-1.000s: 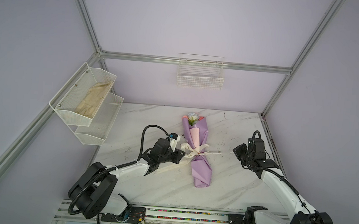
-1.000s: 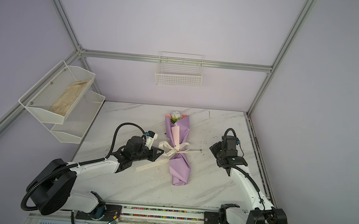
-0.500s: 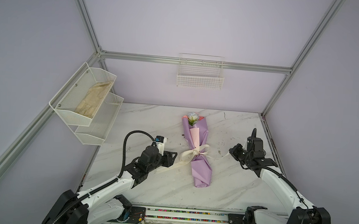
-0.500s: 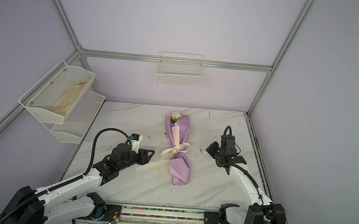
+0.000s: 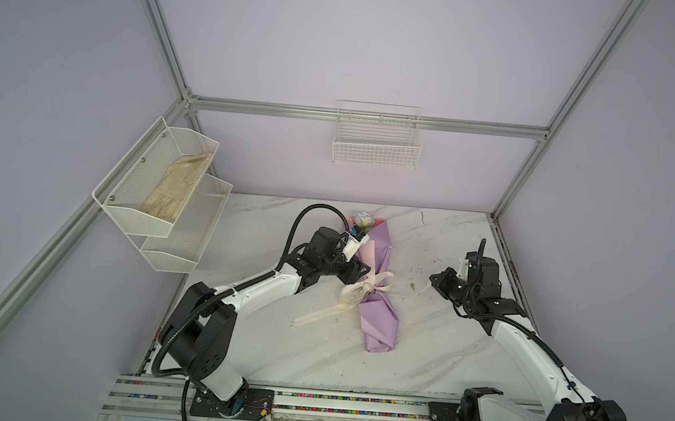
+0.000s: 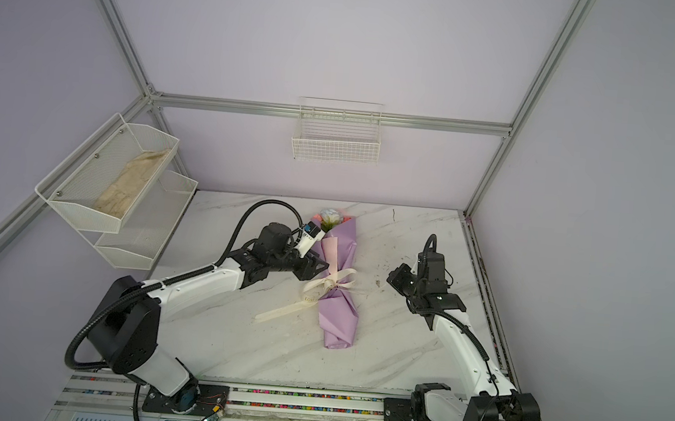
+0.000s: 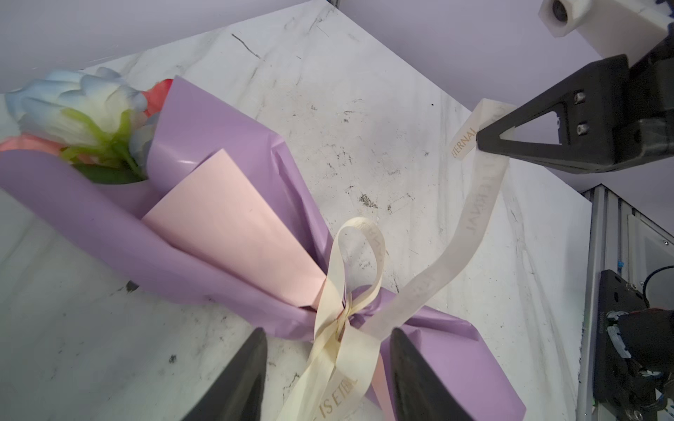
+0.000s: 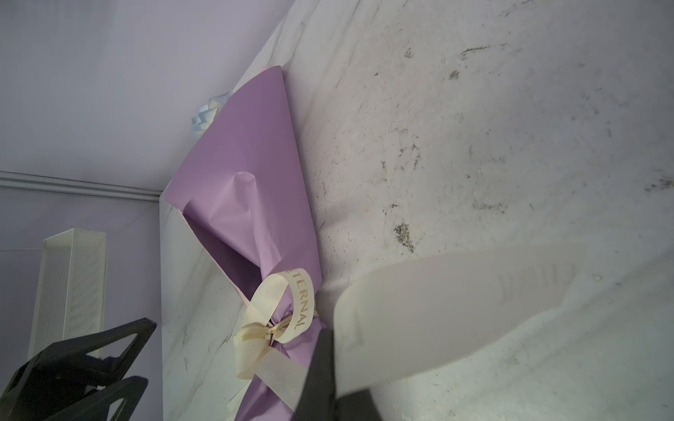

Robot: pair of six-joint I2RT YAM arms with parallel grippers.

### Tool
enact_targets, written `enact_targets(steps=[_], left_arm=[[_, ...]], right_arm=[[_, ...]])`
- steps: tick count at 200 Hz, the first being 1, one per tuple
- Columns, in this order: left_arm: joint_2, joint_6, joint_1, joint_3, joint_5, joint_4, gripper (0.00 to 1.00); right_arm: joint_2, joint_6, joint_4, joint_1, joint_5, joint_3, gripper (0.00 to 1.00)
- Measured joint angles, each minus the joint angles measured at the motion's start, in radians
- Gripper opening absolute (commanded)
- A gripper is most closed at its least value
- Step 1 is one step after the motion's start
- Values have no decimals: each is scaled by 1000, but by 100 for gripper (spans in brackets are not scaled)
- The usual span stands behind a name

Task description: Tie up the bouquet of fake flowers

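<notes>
Bouquet (image 5: 378,319) lies flat; your left gripper (image 7: 328,331) hovers near its bow (image 7: 359,255), jaws apart; your right gripper (image 7: 479,140) pinches the cream ribbon tail (image 7: 474,211).

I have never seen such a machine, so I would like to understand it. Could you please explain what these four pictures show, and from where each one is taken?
These are two robot arms fixed at the front edge of a marble table. Each arm ends in a two-fingered claw. Two pictures come from two cameras high above, looking down on everything. The other two come from small cameras on the arms' wrists, so they look closely past the claws.

On the table lies a bouquet of fake flowers in lilac paper, with a cream ribbon tied in a bow around its middle. The right claw is shut on one ribbon end. The left claw is open near the knot and holds nothing. A wire basket and a shelf hang on the walls.
</notes>
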Motion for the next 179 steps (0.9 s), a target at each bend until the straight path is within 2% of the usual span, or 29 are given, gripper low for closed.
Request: enact_targets(steps=[29,67,107,147,179], left_arm=[[125,102,-35,140,0,-127,49],[214,187,-58,235,-30,-245,49],[283,230,-63,315,-74,-324,46],[311,257,-65,354,-74,-368,35],[329,267,-65,369,-63,-389,34]], right_arm=[[7,0,11,0,-10,7,0],[16,0,21,0,-19,18,0],[28,0,32,0,-34,19,0],[37,3,41,0,-39,21,0],[52,5,41,0,-49,21,0]])
